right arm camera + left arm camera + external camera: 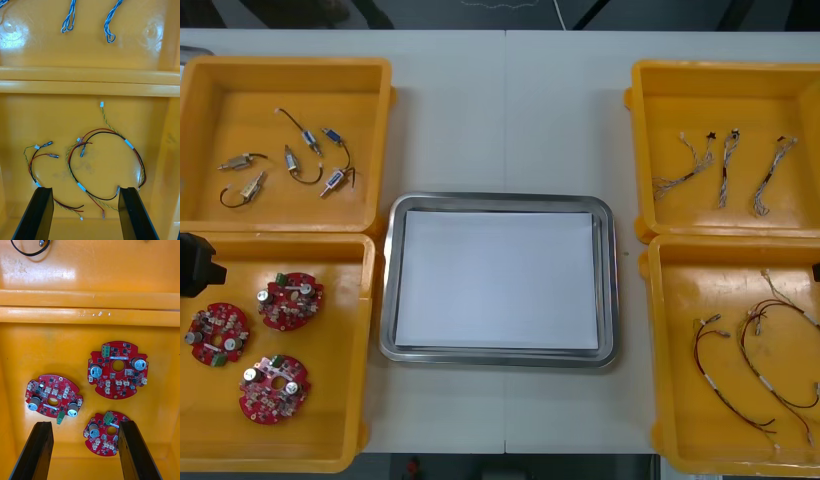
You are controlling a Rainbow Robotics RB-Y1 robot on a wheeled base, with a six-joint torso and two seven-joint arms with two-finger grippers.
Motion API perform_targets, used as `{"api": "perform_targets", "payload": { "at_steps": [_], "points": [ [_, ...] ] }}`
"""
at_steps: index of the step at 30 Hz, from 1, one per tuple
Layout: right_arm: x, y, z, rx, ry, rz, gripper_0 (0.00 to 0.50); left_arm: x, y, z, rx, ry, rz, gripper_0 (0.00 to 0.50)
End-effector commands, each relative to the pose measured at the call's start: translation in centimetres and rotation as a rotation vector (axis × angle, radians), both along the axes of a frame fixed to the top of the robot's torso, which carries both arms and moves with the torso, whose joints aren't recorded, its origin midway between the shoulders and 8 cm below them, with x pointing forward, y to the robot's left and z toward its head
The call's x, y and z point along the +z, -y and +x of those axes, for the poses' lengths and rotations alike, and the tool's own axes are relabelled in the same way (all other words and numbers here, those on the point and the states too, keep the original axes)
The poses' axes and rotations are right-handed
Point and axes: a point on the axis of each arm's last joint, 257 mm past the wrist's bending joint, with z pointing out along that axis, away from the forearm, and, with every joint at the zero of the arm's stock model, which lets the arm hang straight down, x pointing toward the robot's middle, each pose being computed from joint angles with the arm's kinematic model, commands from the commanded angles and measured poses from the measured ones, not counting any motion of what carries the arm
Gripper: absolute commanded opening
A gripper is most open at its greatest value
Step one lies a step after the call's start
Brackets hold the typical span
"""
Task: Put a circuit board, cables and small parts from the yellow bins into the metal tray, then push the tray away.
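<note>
Red circuit boards (98, 445) lie between and beyond the spread-fingered left gripper (84, 423); the spread-fingered right gripper (85, 188) straddles cables (128, 144).

No text, label, brand or number can be read anywhere. Any print on the round red circuit boards (112, 379) in the yellow bin at the table's near left corner is too small to tell, and the white sleeves (129, 143) on the cables (81, 186) show nothing legible.
</note>
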Motion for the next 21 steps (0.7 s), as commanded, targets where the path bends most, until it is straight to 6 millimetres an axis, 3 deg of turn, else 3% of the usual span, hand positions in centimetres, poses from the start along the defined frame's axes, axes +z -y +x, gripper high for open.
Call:
{"api": "perform_targets", "payload": {
  "at_steps": [1, 21],
  "points": [
    [1.06, 1.69, -0.40, -0.047, 0.010, -0.021, 0.500, 1.34, -1.50, -0.53, -0.050, 0.015, 0.080, 0.500],
    [1.06, 1.69, -0.40, -0.047, 0.010, -0.021, 0.500, 1.34, -1.50, -0.53, -0.050, 0.015, 0.080, 0.500]
  ]
}}
